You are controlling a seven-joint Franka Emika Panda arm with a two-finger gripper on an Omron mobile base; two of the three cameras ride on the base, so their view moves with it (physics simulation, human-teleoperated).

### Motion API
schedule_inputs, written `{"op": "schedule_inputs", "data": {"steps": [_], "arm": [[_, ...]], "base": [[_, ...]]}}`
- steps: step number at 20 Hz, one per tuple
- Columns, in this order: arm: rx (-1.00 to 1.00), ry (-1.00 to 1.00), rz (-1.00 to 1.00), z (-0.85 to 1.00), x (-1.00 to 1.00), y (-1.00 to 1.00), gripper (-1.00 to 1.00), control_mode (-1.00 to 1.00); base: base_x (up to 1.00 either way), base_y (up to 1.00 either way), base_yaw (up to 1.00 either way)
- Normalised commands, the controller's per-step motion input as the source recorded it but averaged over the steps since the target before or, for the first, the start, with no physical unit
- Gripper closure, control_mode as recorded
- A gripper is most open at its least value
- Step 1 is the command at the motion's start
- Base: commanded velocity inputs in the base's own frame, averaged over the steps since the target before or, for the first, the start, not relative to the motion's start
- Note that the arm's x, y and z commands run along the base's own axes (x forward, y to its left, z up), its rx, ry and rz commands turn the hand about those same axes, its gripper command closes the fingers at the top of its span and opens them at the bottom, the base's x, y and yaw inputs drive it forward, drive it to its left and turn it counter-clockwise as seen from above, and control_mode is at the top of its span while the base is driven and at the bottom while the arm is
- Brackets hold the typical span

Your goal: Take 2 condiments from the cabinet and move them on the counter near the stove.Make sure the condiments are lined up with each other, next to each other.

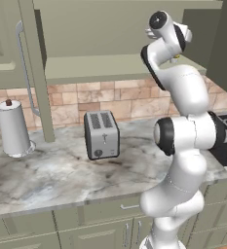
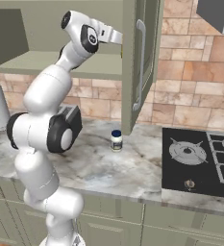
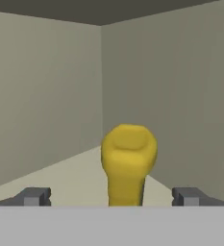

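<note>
Evidently we are on the second condiment: the jar (image 2: 116, 140) already stands on the desk (image 2: 108, 168) just left of the stove (image 2: 190, 163), and our hand (image 3: 111, 198) is inside the cabinet (image 2: 75, 62), fully open and holding nothing, its fingertips (image 3: 34, 196) either side of the yellow bottle (image 3: 128, 163), which stands on the shelf just ahead. Next we judge the hand must ease forward until the bottle sits squarely between the fingers, then close on it before lifting it out toward the jar.
</note>
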Motion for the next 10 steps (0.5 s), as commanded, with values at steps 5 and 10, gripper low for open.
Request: {"op": "schedule_inputs", "data": {"steps": [5, 10], "arm": [[0.00, 0.00, -0.03, -0.02, 0.21, -0.22, -1.00, -1.00], [0.00, 0.00, -0.07, -0.01, 0.17, -0.31, -1.00, -1.00]], "base": [[0.00, 0.00, 0.00], [0.00, 0.00, 0.00]]}}
